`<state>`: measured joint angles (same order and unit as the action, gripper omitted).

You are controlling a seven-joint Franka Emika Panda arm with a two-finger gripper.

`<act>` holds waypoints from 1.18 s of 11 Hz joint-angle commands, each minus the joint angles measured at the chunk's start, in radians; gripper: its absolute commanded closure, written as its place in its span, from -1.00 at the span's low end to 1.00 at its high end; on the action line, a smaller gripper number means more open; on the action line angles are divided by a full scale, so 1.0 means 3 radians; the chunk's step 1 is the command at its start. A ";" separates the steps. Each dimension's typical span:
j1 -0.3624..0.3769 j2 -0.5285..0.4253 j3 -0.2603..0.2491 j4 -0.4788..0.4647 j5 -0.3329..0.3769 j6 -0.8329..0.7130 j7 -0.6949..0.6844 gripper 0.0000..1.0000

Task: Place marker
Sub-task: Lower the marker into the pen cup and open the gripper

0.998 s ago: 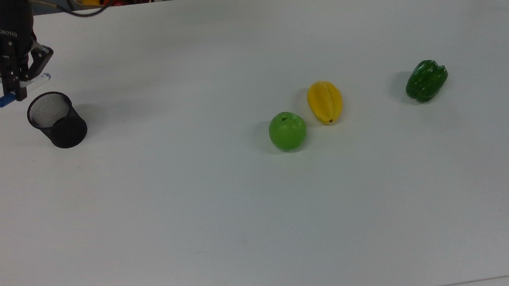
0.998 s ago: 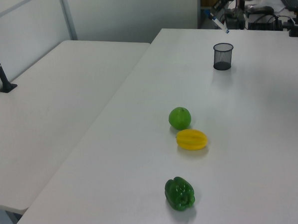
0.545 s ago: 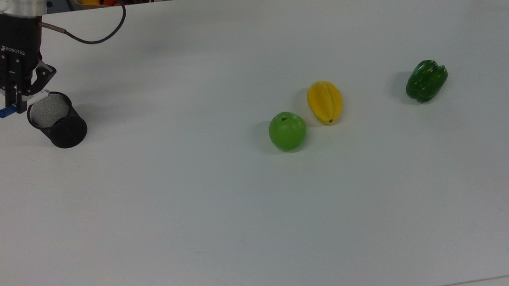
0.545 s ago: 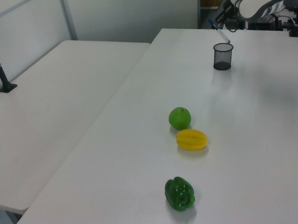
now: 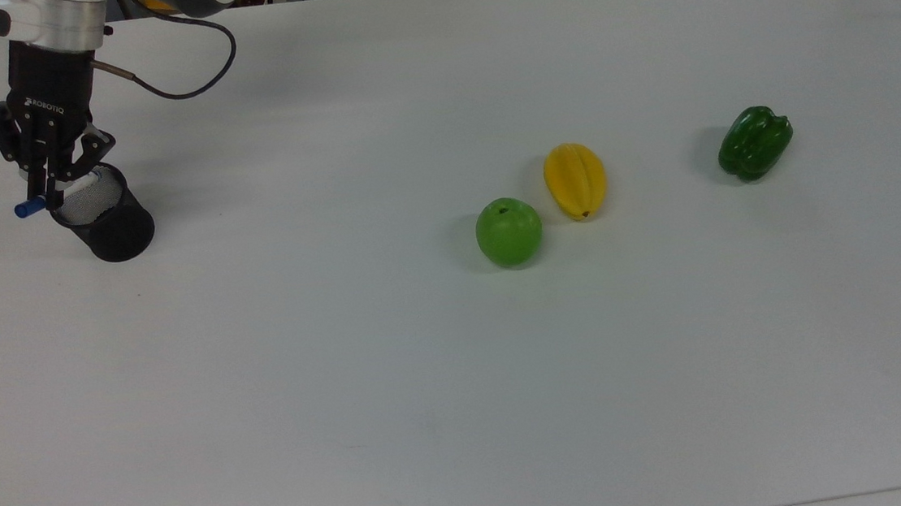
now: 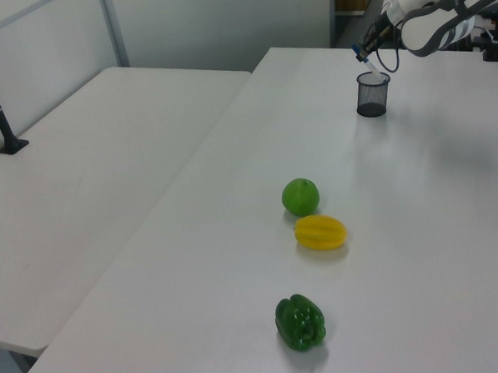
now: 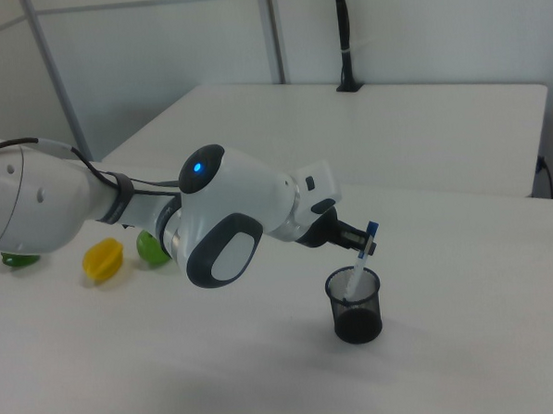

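Observation:
My gripper [image 5: 47,190] is shut on the marker [image 5: 29,207], a slim white pen with a blue cap. It hangs over the rim of the black mesh cup [image 5: 107,222] at the top view's far left. The marker is tilted, its blue cap up and outside the rim. In the right view the marker [image 7: 361,254] has its lower white end dipped into the mesh cup [image 7: 356,305], and the gripper [image 7: 356,241] holds it near the cap. The left view has the marker [image 6: 366,60] slanting into the cup [image 6: 372,94] at the far end of the table.
On the white table [image 5: 460,366] lie a green apple [image 5: 508,232], a yellow star fruit [image 5: 575,180] and a green bell pepper [image 5: 754,142], all far to the top view's right of the cup. The arm's cable [image 5: 182,73] loops above the table near the cup.
The gripper has come down and shifted toward the cup with the marker. The marker's lower end, above and beside the rim one second ago, now sits inside the cup's mouth.

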<state>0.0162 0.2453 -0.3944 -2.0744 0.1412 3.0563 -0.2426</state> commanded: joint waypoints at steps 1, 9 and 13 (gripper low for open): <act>0.0033 0.0031 0.0011 -0.0060 0.0071 0.0151 -0.0030 1.00; 0.0048 -0.0020 0.0016 -0.0024 0.0087 0.0105 0.0051 -1.00; 0.0058 -0.0234 0.0042 0.0424 0.0082 -0.1066 0.0277 -1.00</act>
<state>0.0230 0.2388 -0.3836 -2.0352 0.1441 3.0026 -0.1713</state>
